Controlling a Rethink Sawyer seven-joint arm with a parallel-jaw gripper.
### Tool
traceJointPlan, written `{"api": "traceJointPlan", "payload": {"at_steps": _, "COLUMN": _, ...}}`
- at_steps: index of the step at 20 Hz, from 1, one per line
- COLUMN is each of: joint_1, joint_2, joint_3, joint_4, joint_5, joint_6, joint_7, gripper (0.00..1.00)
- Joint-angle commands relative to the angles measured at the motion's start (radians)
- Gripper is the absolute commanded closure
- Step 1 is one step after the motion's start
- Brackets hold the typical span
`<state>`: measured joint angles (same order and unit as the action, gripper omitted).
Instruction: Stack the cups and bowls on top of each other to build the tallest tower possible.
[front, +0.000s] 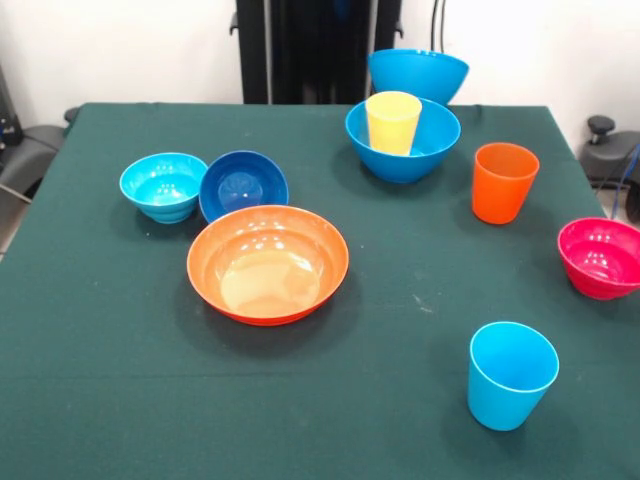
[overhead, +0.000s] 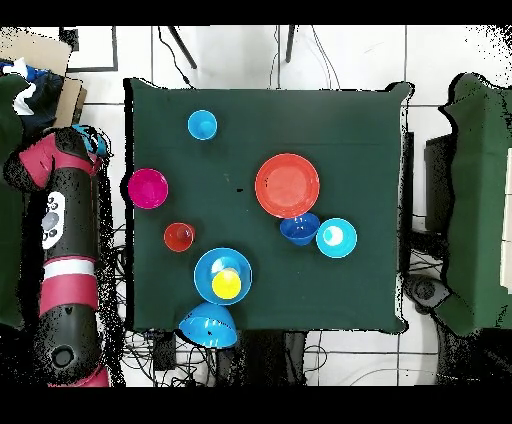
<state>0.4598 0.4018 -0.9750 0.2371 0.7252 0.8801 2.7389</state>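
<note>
A wide orange bowl (front: 268, 262) sits mid-table. A small dark blue bowl (front: 243, 185) touches its far rim, and a cyan bowl (front: 163, 185) stands beside that. The yellow cup (front: 392, 122) stands upright inside a large blue bowl (front: 403, 150). A second large blue bowl (front: 418, 73) sits tilted at the table's far edge. The orange cup (front: 503, 182), magenta-red bowl (front: 601, 257) and light blue cup (front: 511, 375) stand apart on the right. The medium light blue bowl is the cyan one. In the overhead view the arm (overhead: 62, 250) is drawn back beside the table, and its gripper end (overhead: 88, 140) is unclear.
The table is covered by a dark green cloth (front: 100, 380). The magenta-red bowl is close to the table's right edge in the front view. The robot's black pedestal (front: 315, 50) stands behind the far edge. Cables and dark furniture surround the table in the overhead view.
</note>
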Motion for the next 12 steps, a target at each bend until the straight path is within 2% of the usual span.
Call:
{"api": "traceJointPlan", "payload": {"at_steps": 1, "joint_1": -0.001, "joint_2": -0.016, "joint_3": 0.253, "joint_4": 0.016, "joint_5": 0.025, "joint_6": 0.118, "joint_7": -0.267, "gripper": 1.00}}
{"api": "traceJointPlan", "payload": {"at_steps": 4, "joint_1": 0.002, "joint_2": 0.002, "joint_3": 0.249, "joint_4": 0.002, "joint_5": 0.027, "joint_6": 0.108, "joint_7": -0.249, "gripper": 1.00}}
{"api": "traceJointPlan", "payload": {"at_steps": 9, "joint_1": 0.037, "joint_2": -0.019, "joint_3": 0.289, "joint_4": 0.044, "joint_5": -0.013, "joint_6": 0.095, "joint_7": -0.233, "gripper": 1.00}}
{"api": "traceJointPlan", "payload": {"at_steps": 12, "joint_1": 0.034, "joint_2": 0.005, "joint_3": 0.280, "joint_4": 0.016, "joint_5": -0.012, "joint_6": 0.083, "joint_7": -0.219, "gripper": 1.00}}
